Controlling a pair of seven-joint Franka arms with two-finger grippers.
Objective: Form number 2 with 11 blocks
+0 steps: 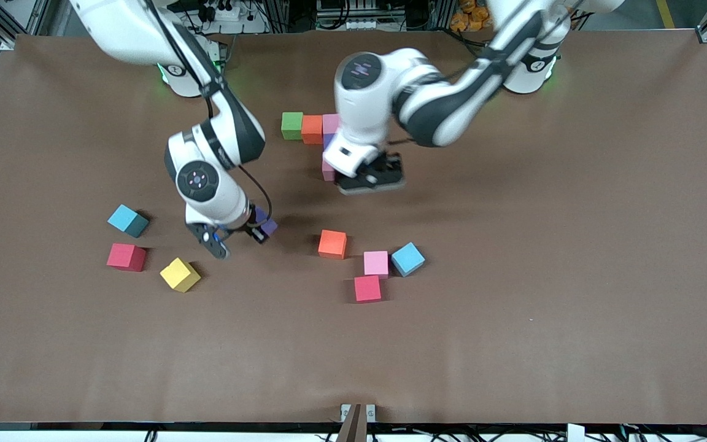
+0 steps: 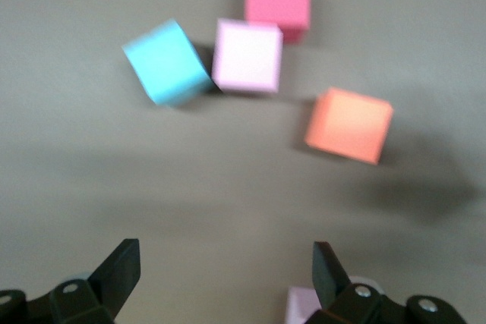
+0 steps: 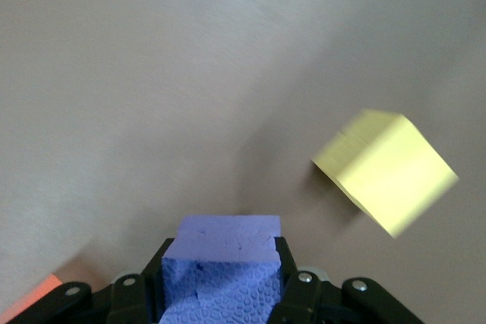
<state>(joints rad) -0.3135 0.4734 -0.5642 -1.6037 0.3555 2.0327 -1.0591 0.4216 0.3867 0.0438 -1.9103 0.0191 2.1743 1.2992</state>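
A light blue block (image 1: 127, 220) sits on the brown table (image 1: 574, 245) toward the right arm's end. A red block (image 1: 126, 256) lies just nearer the front camera than it, and a yellow block (image 1: 180, 274) lies beside the red one.

Next comes the right gripper (image 1: 240, 236). It is squeezed tight on a purple block (image 1: 266, 224), with one finger on each side of it. In the right wrist view the purple block (image 3: 222, 275) sits snug between the dark fingers (image 3: 292, 282), and the yellow block (image 3: 386, 170) shows on the table near it. The purple block is not touching the table but is above it.

Farther from the front camera, near the middle of the table, a green block (image 1: 292, 125), an orange block (image 1: 312, 129) and a pink block (image 1: 330, 123) stand in a row, touching. More blocks run from the pink one toward the front camera, but the left arm hides most of them. This is the start of the number 2 (image 1: 312, 132).

The left gripper (image 1: 370, 178) hangs high just beside those blocks. Its fingers (image 2: 121, 271) are spread wide and hold nothing.

Nearer the front camera lie four loose blocks: another orange block (image 1: 332, 244), a pink block (image 1: 376, 263), a red block (image 1: 367, 288) and a light blue block (image 1: 408, 258). The pink one touches the red one and the blue one.
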